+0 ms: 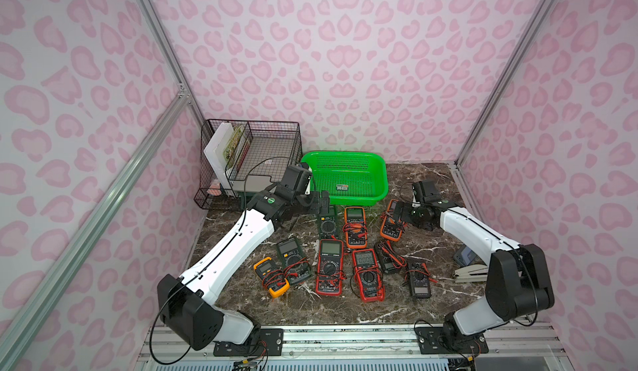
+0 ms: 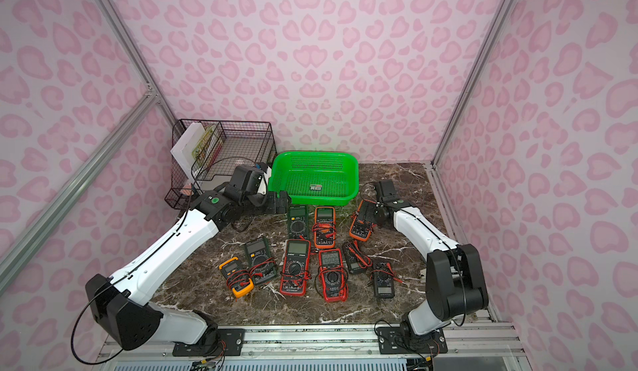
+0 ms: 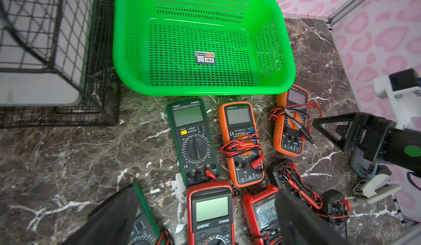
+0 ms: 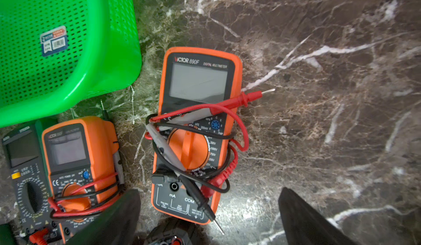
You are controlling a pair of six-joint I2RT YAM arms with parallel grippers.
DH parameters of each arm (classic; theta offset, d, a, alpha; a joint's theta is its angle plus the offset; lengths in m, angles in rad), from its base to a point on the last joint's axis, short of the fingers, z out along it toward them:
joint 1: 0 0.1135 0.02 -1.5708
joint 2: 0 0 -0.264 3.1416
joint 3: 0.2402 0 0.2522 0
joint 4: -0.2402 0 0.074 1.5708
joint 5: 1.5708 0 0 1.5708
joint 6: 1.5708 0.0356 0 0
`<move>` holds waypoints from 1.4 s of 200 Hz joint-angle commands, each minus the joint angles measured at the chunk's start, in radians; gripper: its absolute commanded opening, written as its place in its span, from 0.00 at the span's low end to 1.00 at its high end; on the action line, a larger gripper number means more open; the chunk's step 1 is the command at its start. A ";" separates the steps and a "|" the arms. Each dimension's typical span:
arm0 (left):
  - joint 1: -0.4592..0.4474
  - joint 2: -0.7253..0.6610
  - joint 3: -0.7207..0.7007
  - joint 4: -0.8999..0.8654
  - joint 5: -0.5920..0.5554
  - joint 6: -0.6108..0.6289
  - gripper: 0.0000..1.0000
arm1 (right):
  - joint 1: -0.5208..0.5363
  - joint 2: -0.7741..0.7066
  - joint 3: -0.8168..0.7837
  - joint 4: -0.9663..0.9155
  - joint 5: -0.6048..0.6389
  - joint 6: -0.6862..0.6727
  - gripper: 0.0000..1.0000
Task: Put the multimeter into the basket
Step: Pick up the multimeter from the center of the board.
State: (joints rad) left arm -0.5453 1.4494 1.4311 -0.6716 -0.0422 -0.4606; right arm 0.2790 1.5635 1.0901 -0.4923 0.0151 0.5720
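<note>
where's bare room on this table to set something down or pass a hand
Free: the dark marble tabletop between the bright green perforated plastic basket and the right wall; the front strip between the multimeters and the aluminium rail; the basket floor, bare but for a sticker. Crowded: the centre, where those meters lie close together.

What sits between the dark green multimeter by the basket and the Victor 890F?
One orange multimeter, leads wrapped around it, between the rear dark green multimeter and the Victor 890F. Clearest in the left wrist view.
</note>
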 commanded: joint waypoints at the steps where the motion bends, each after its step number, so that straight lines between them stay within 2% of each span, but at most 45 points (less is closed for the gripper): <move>1: -0.005 0.039 0.055 -0.009 0.020 0.028 0.98 | 0.007 0.015 0.019 -0.023 0.026 0.006 1.00; 77: -0.005 0.103 0.104 -0.023 0.038 0.046 0.99 | 0.041 0.109 0.065 -0.013 0.033 0.029 1.00; 240: -0.005 0.097 0.055 -0.025 0.063 0.063 0.98 | 0.051 0.316 0.136 0.037 0.026 0.050 1.00; 257: -0.005 0.099 0.055 -0.030 0.065 0.060 0.99 | 0.051 0.334 0.143 0.036 0.025 0.043 0.96; 280: -0.005 0.102 0.057 -0.039 0.067 0.059 0.99 | 0.051 0.330 0.138 0.035 0.026 0.043 0.85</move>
State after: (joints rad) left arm -0.5510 1.5513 1.4849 -0.7067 0.0162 -0.4126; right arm 0.3302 1.8950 1.2278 -0.4618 0.0311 0.6224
